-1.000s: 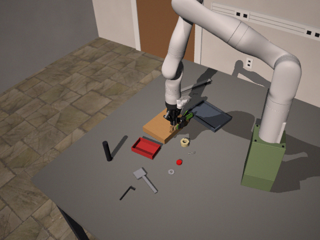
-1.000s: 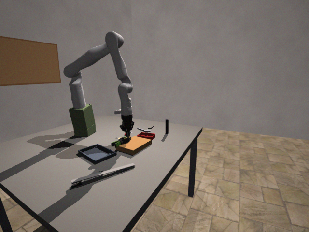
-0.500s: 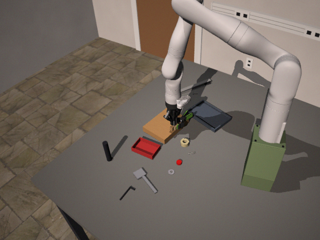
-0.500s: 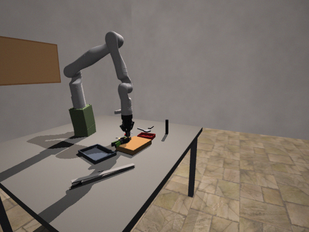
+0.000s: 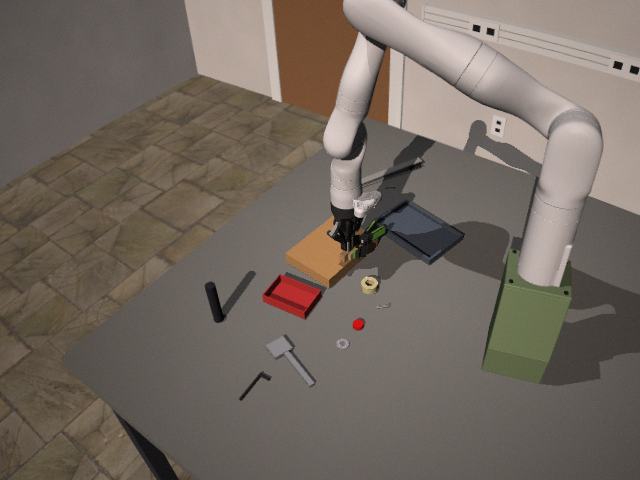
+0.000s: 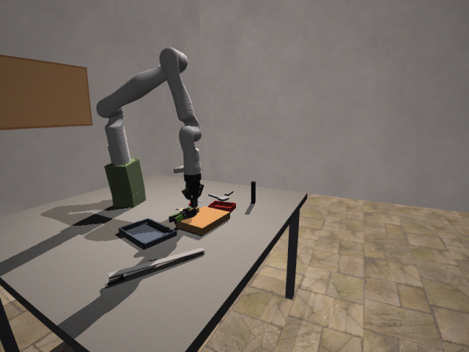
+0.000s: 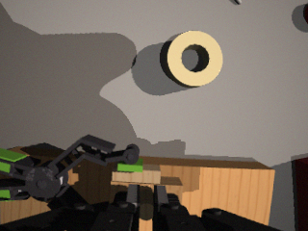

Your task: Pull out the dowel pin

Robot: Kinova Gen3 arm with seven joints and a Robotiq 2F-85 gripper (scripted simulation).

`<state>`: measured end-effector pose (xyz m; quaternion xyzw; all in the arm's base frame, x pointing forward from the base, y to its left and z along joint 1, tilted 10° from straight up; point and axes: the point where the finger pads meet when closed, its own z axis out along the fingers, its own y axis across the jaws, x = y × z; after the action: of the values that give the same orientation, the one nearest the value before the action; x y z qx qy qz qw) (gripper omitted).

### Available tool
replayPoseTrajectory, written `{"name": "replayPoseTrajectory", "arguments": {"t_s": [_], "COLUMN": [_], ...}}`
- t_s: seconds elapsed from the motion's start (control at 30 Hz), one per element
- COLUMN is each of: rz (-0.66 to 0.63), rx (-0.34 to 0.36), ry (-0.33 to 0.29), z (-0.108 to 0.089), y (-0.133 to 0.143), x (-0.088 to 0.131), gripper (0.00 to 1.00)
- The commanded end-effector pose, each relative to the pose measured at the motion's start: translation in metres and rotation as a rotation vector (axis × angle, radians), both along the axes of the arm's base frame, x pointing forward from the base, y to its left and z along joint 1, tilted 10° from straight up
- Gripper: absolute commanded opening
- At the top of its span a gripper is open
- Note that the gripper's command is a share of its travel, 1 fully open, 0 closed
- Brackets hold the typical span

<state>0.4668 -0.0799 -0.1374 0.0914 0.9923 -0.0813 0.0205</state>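
Brown stone tiles spread left of the grey tabletop in my top view. Leftmost, a black cylinder stands upright. Next come a black hex key, a grey block-headed hammer and a shallow red tray, whose red floor shows.

Beyond the tray, the orange-brown wooden board carries the small pale wooden block, partly hidden by my black gripper. I have its fingers drawn close around what looks like the brown dowel pin, directly above the block. The green-and-black spring clamp crowds that side, one green pad at the block; I can't tell how firmly it bites.

Near the board's edge sits a pale yellow ring, with a grey washer and a red disc farther off. Right of the board, the dark blue tray shows a shadowed floor.

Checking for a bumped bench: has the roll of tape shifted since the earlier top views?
No. The roll of tape sits at the same spot off the bench board's near corner.
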Motion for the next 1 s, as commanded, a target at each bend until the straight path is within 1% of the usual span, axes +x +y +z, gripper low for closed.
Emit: {"name": "replayPoseTrajectory", "arguments": {"t_s": [0.0, 0.97], "rz": [0.003, 0.03], "rx": [0.0, -0.001], "ry": [-0.001, 0.003], "z": [0.001, 0.001], "y": [0.0002, 0.0002], "x": [0.0008, 0.0008], "gripper": [0.1, 0.1]}}
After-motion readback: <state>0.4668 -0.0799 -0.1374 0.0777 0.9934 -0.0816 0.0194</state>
